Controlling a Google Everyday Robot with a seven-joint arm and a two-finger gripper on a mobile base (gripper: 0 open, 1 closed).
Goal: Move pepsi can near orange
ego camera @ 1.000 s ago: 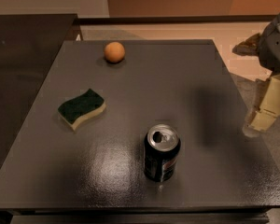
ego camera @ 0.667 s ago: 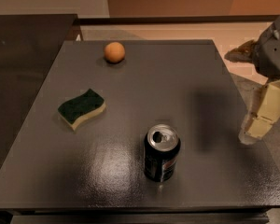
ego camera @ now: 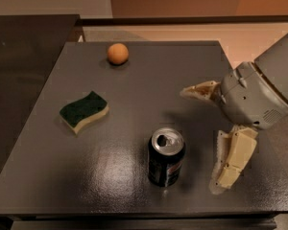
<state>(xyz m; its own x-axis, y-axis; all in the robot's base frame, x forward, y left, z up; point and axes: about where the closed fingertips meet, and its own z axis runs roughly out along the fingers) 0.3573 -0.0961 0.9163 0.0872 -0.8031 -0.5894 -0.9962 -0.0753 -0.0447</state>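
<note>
Pepsi can [ego camera: 166,157] stands upright, well apart from the orange [ego camera: 117,53]; our claw [ego camera: 199,140] hangs wide open just beside the can, grasp and carry not yet done.

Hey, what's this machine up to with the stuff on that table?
A robot arm is meant to move the pepsi can near the orange. Its claw hangs open right beside the can, not touching it. The can stands upright near the front of the table, the orange lies at the far edge, and a green sponge sits between them, off to one side.
</note>
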